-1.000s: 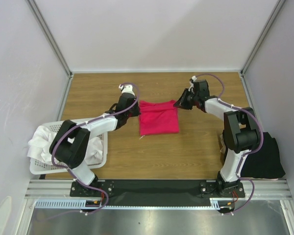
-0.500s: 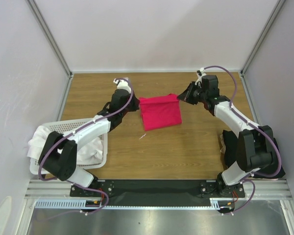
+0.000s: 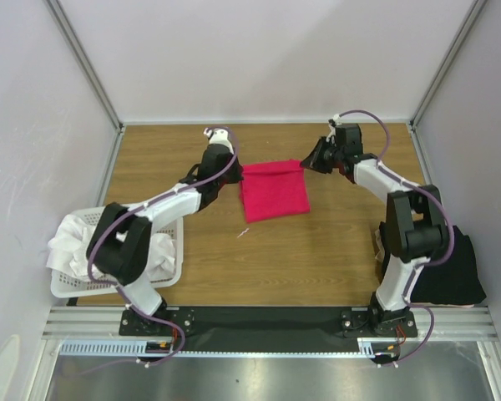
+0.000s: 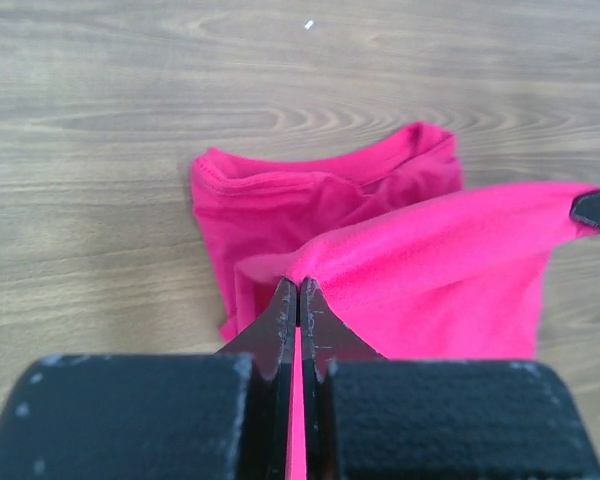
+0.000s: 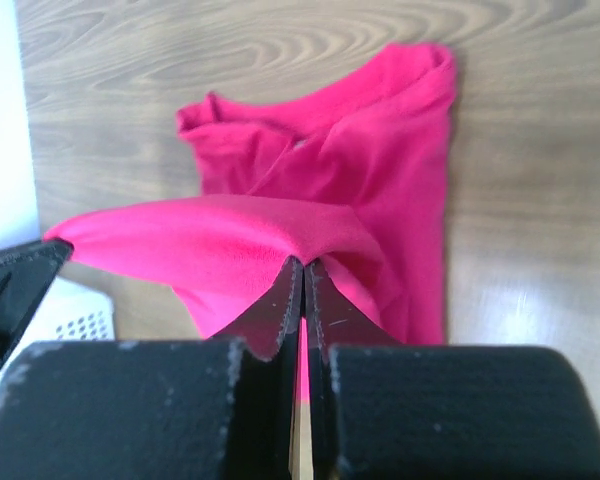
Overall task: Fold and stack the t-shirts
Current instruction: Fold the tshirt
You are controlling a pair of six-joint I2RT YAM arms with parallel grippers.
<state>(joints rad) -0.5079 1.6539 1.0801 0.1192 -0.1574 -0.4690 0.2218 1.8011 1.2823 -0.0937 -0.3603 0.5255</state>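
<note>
The crimson-pink t-shirt (image 3: 273, 190) lies partly folded on the wooden table at mid-back. My left gripper (image 3: 236, 172) is shut on its far left corner; the left wrist view shows the fabric (image 4: 420, 270) pinched between the closed jaws (image 4: 299, 287) and stretched toward the other gripper. My right gripper (image 3: 306, 163) is shut on the far right corner, with the fabric (image 5: 230, 240) pinched at the jaws (image 5: 303, 265). The held edge hangs lifted between both grippers above the rest of the shirt. A black t-shirt (image 3: 447, 267) lies at the right edge. White shirts (image 3: 75, 242) fill the basket.
A white perforated basket (image 3: 121, 288) stands at the near left of the table. Grey walls with metal posts close off the back and both sides. A small white scrap (image 3: 244, 233) lies on the wood in front of the pink shirt.
Both grippers have moved the held edge of the pink shirt a little toward the back; the shirt's shape on the table has shifted and tilted slightly.
</note>
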